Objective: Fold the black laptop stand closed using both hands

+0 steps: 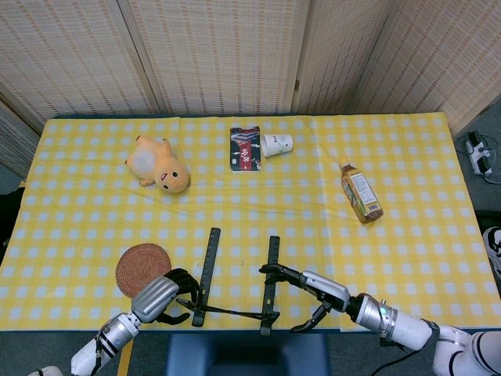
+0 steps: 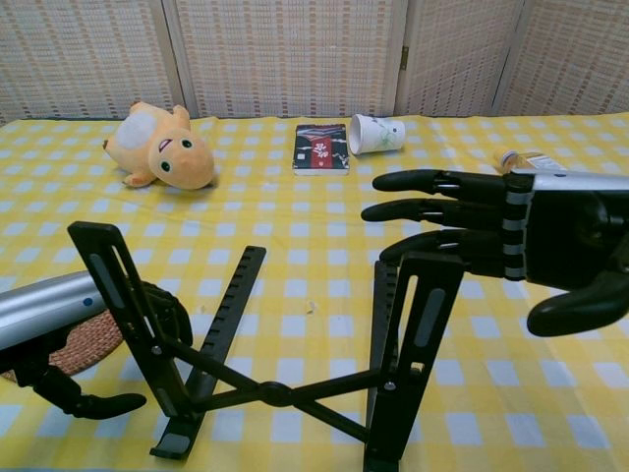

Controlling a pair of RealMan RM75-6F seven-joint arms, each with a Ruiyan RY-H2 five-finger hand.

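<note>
The black laptop stand (image 1: 235,291) stands unfolded at the table's front edge, its two rails flat and its two arms (image 2: 418,324) raised, joined by crossed links (image 2: 275,393). My left hand (image 1: 159,296) is low beside the left raised arm (image 2: 118,285), fingers curved behind it and thumb spread below; it grips nothing. My right hand (image 2: 526,241) hovers over the top of the right raised arm with fingers stretched out flat to the left and thumb hanging down. Whether its lowest finger touches the arm I cannot tell. In the head view the right hand (image 1: 311,283) lies just right of the right rail.
A woven coaster (image 1: 142,265) lies by the left hand. At the back are a yellow plush toy (image 1: 160,168), a small book (image 1: 245,148) and a tipped paper cup (image 1: 277,144). A tea bottle (image 1: 361,193) lies on the right. The table's front edge is directly under the stand.
</note>
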